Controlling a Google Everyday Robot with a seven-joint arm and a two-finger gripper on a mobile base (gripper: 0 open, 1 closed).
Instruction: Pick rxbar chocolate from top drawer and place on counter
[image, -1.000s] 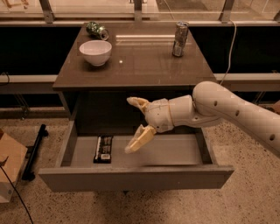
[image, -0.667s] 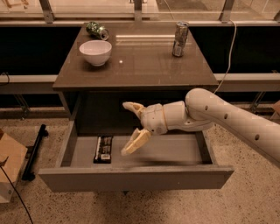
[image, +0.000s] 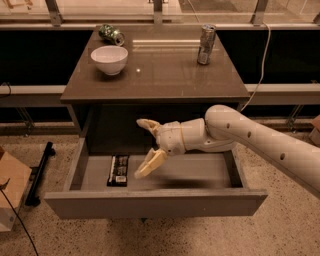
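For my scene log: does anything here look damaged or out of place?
Only the green can at the back left of the counter lies on its side, crushed. The gripper hangs open over the top drawer, right of the rxbar chocolate.

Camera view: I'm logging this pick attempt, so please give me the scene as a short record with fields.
gripper: open, holding nothing, over the inside of the drawer, just right of the bar
rxbar chocolate: lying flat on the drawer floor, left part
top drawer: pulled out
counter: holds white bowl, upright can, crushed green can
task state: bar not yet grasped, none on the counter
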